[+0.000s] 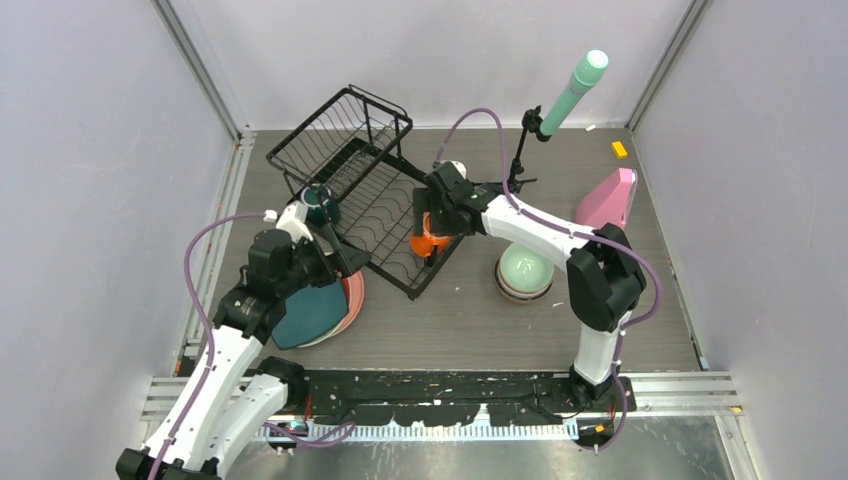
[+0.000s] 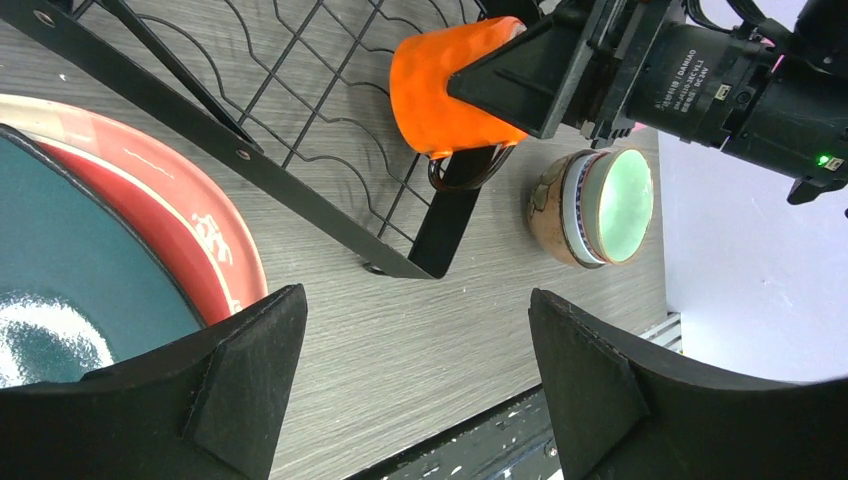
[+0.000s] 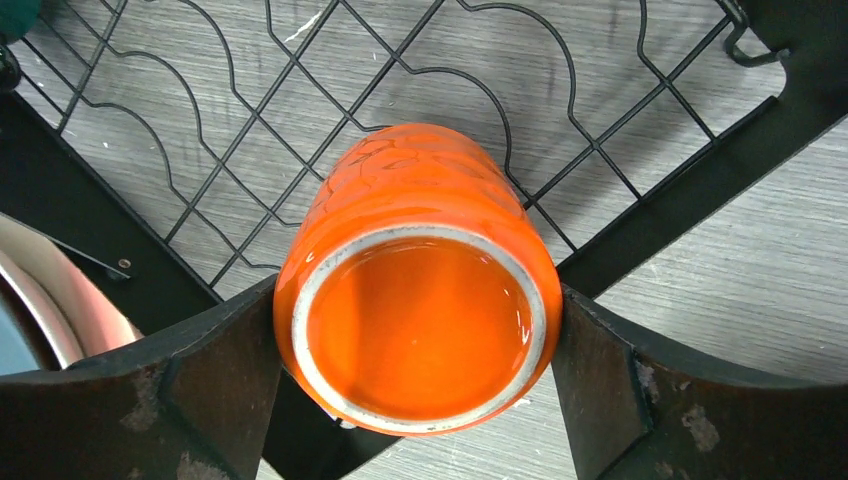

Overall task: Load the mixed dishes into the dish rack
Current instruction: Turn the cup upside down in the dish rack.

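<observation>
A lab robot cell. Plain white walls (image 1: 100,150) and metal rails (image 1: 680,388) box in a grey tabletop (image 1: 450,320) with two arms (image 1: 530,230) bolted on.

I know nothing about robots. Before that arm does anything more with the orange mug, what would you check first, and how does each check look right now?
1. Grip on the orange mug: ok, the right fingers press both of its sides.
2. Mug well inside the rack: not ok, it is over the wires, but only just inside the edge.
3. Mug resting on the wires: cannot tell.
4. Left fingers out of the way: ok, open, empty and apart from the mug.
5. Room in the rack: ok, the wires beside the mug are bare.
</observation>
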`<state>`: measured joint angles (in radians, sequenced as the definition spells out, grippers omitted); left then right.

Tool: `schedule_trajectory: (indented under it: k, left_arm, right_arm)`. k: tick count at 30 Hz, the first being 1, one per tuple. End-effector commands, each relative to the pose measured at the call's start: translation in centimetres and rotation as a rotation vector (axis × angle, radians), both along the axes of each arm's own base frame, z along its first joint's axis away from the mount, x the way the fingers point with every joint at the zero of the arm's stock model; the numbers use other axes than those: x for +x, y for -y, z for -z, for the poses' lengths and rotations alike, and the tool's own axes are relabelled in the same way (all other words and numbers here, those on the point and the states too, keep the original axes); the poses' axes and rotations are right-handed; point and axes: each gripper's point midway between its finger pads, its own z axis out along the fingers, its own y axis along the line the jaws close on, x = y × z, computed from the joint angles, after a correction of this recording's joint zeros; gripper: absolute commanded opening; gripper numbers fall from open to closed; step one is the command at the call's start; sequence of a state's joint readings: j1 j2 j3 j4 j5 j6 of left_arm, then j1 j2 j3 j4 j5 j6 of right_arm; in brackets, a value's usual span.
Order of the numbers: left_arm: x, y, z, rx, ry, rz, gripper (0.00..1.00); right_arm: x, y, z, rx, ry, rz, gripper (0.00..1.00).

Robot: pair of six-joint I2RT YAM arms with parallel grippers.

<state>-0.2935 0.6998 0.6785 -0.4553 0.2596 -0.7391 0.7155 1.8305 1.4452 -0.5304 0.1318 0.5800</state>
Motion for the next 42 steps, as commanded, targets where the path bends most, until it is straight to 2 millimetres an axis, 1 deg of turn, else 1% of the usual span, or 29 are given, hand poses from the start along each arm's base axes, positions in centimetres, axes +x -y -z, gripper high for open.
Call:
schedule_trajectory:
  k: [1, 2, 3, 4, 5, 6, 7, 14, 16, 18, 19, 22, 23, 24, 28, 34, 35, 38, 39, 42]
  left_arm:
    - [0.0, -0.4, -0.8, 0.011, 0.043, -0.013, 0.84]
    - [-0.1, -0.5, -0.8, 0.011, 0.044, -0.017, 0.84]
    - [0.0, -0.5, -0.8, 0.011, 0.045, -0.020, 0.84]
    - [0.0, -0.6, -0.7, 0.009, 0.044, -0.023, 0.84]
    - [0.0, -0.5, -0.8, 0.007, 0.044, -0.023, 0.84]
    - [0.0, -0.5, -0.8, 0.005, 0.043, -0.021, 0.84]
    - [0.1, -0.4, -0.7, 0.004, 0.040, -0.019, 0.84]
    - [0.1, -0.3, -0.2, -0.002, 0.025, -0.020, 0.85]
    - [0.0, -0.3, -0.1, -0.009, 0.024, -0.024, 0.85]
    - [-0.1, -0.3, -0.1, -0.016, 0.024, -0.025, 0.85]
    - [-0.1, -0.3, -0.1, -0.017, 0.023, -0.029, 0.85]
    - [0.0, -0.3, -0.3, -0.030, 0.029, -0.034, 0.85]
    - [0.1, -0.2, -0.3, -0.035, 0.030, -0.036, 0.85]
    - [0.1, -0.2, -0.3, -0.038, 0.029, -0.035, 0.85]
    - [0.0, -0.1, -0.1, -0.041, 0.021, -0.031, 0.85]
    - [-0.2, -0.1, -0.2, -0.049, 0.026, -0.030, 0.85]
    - [-0.2, -0.1, -0.2, -0.049, 0.025, -0.030, 0.85]
    - [-0.3, -0.1, -0.2, -0.050, 0.024, -0.028, 0.85]
    - [-0.3, 0.0, -0.2, -0.051, 0.024, -0.025, 0.85]
    - [-0.4, 0.0, -0.3, -0.055, 0.027, -0.021, 0.85]
  right_arm:
    - [2.0, -0.5, -2.8, -0.033, 0.107, 0.001, 0.22]
    - [2.3, -0.8, -3.1, -0.030, 0.117, -0.001, 0.22]
    - [2.4, -0.9, -2.7, -0.042, 0.113, -0.009, 0.22]
    - [2.6, -1.1, -3.0, -0.044, 0.121, -0.010, 0.22]
    - [2.5, -1.3, -2.3, -0.065, 0.109, -0.018, 0.22]
    - [2.9, -1.4, -2.7, -0.071, 0.122, -0.014, 0.22]
    - [2.8, -1.6, -2.0, -0.092, 0.113, -0.023, 0.23]
    - [3.5, -2.1, -0.2, -0.147, 0.082, -0.001, 0.28]
    - [3.5, -2.3, 0.0, -0.145, 0.075, 0.004, 0.32]
    - [3.5, -2.5, 0.2, -0.139, 0.069, -0.002, 0.38]
    - [3.4, -2.7, 0.2, -0.133, 0.064, -0.008, 0.40]
    - [3.5, -3.2, 0.0, -0.132, 0.059, -0.043, 0.55]
    - [3.7, -3.4, -0.5, -0.131, 0.067, -0.053, 0.57]
    - [3.6, -3.1, -0.1, -0.157, 0.057, -0.067, 0.59]
    - [3.5, -3.0, -0.2, -0.179, 0.060, -0.087, 0.64]
    - [3.8, -3.9, -1.4, -0.143, 0.076, -0.099, 0.76]
    - [3.8, -4.0, -1.7, -0.137, 0.079, -0.097, 0.80]
    - [3.9, -4.4, -2.3, -0.116, 0.084, -0.101, 0.83]
    - [3.9, -4.5, -2.6, -0.113, 0.086, -0.101, 0.86]
    - [4.2, -4.6, -2.6, -0.122, 0.080, -0.099, 0.89]
